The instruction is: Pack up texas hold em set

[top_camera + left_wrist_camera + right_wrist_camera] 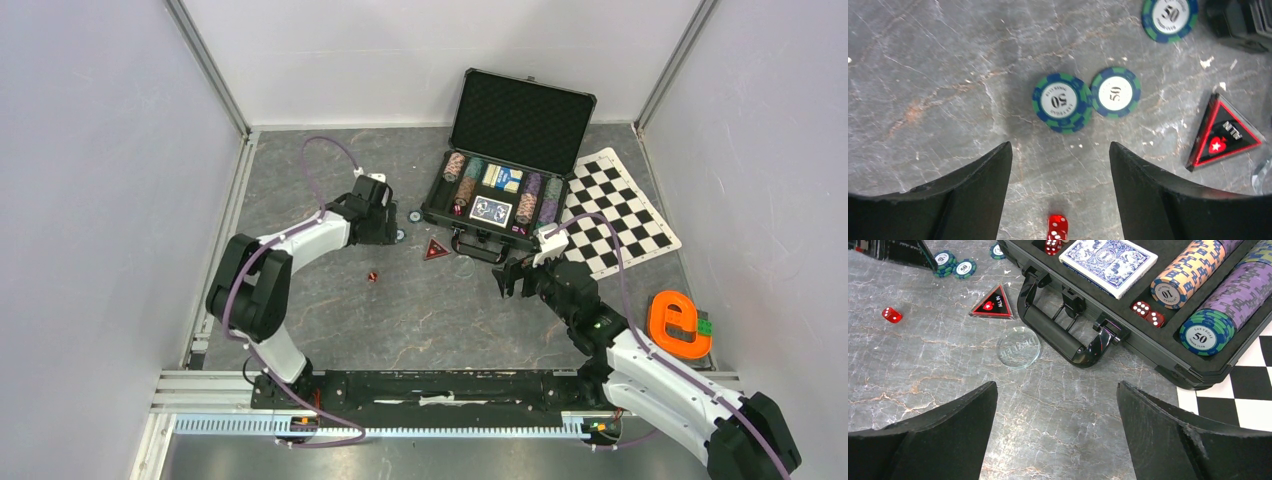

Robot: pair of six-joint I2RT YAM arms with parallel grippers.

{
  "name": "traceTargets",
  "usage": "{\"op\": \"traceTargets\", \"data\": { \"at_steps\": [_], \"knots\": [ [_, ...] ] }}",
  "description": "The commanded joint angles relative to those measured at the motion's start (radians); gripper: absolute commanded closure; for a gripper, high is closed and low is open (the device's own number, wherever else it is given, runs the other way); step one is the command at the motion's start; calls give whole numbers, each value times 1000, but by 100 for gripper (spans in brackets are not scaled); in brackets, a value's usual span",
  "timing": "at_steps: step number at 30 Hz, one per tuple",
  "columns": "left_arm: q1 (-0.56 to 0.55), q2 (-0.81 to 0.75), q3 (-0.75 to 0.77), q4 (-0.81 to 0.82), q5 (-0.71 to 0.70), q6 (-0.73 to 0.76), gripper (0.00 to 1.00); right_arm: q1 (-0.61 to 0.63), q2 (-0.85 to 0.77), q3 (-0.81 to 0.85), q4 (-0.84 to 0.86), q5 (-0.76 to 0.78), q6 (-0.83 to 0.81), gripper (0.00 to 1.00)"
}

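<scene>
The open case (521, 118) sits at one o'clock on the worktop (450, 330), foam lid raised, with rows of chips, a blue card deck (1108, 262) and a few dice already in their slots. What is not packed lies off its near-left corner. In the left wrist view two blue-and-green chips lie flat at twelve o'clock from the left jaws, just past the tips. The left chip (1062, 102) looks thicker, perhaps two stacked, and the right chip (1115, 92) is just beside it, touching or nearly so. Their row runs roughly from nine to three o'clock, the same line on which the jaws close. A third chip (1169, 17) lies farther out at one o'clock, the red triangular marker (1223, 134) at three o'clock, and a red die (1058, 227) at six o'clock, under the gap and nearer the wrist than the tips. The left jaws are spread and hold nothing. The right jaws are also spread and empty, near the case handle (1058, 330), with a clear round disc (1018, 347) at eleven o'clock from them. The left arm is plainly the nearer one to the loose chips. My guess is a short reach forward to twelve o'clock, then a pinch across the pair. Thin flat chips may slip.
</scene>
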Motion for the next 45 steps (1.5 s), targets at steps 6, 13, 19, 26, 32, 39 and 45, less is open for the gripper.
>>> {"op": "traceTargets", "data": {
  "at_steps": [6, 13, 19, 26, 32, 39, 45],
  "knots": [
    [17, 67, 96, -101, -4, 123, 20, 1, 36, 38, 40, -49, -6, 6],
    [24, 182, 218, -183, 23, 149, 22, 1, 53, 46, 40, -76, -3, 6],
    [38, 254, 284, -230, 71, 140, 25, 1, 47, 45, 34, -71, -8, 6],
    [61, 303, 326, -251, 90, 115, 29, 1, 38, 49, 19, -60, -14, 6],
    [72, 321, 343, -283, 148, 117, 32, 0, 26, 48, 7, -51, -18, 7],
    [73, 363, 387, -325, 168, 146, 32, 1, 9, 54, -17, -46, -19, 7],
    [73, 374, 399, -359, 217, 164, 41, 1, -3, 55, -27, -40, -21, 6]
  ]
}}
